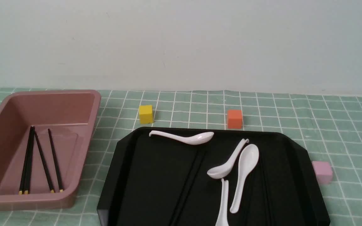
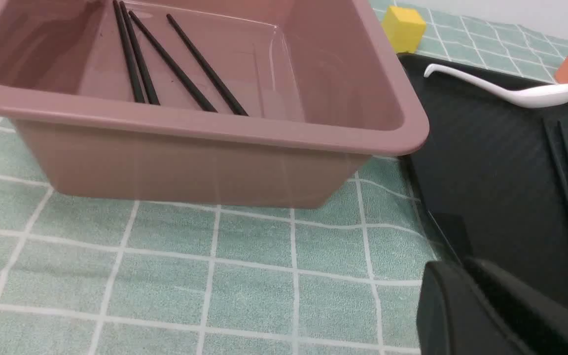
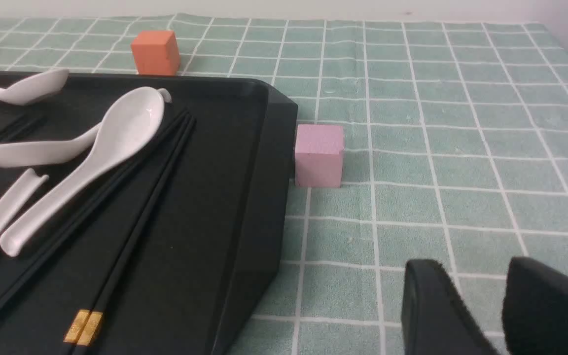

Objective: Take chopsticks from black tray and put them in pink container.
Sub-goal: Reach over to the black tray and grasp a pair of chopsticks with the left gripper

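While slim chopsticks [image 1: 43,161] lie in the deep pink container [image 1: 27,201], others rest on the glossy black tray [image 1: 156,175]. Left claw [image 2: 464,268] pinched together; right claw [image 3: 481,276] slightly parted, empty.

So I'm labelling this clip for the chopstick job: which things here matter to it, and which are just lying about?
Part of the job:
- chopsticks lying on the black tray
- pink container, with four sticks already inside

Just lying about:
- four white spoons on the tray
- yellow cube
- orange cube
- pale pink cube
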`<state>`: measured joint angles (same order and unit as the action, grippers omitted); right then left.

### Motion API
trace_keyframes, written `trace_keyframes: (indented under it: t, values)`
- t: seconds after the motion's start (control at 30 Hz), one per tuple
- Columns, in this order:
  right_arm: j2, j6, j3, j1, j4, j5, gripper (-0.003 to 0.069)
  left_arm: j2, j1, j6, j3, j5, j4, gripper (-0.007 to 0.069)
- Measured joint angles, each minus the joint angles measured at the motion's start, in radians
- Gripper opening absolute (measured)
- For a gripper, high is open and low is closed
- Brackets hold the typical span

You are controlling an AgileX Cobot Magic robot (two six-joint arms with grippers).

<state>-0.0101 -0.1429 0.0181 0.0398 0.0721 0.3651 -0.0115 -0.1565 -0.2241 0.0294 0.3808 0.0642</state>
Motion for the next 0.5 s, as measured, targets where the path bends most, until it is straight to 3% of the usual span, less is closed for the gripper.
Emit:
trace_keyframes:
  t: [0.5]
  values:
    - [0.000, 0.000, 0.000, 0.000, 0.000, 0.000, 0.0240, 0.000, 0.000, 0.000, 0.000, 0.000, 0.000, 0.0052]
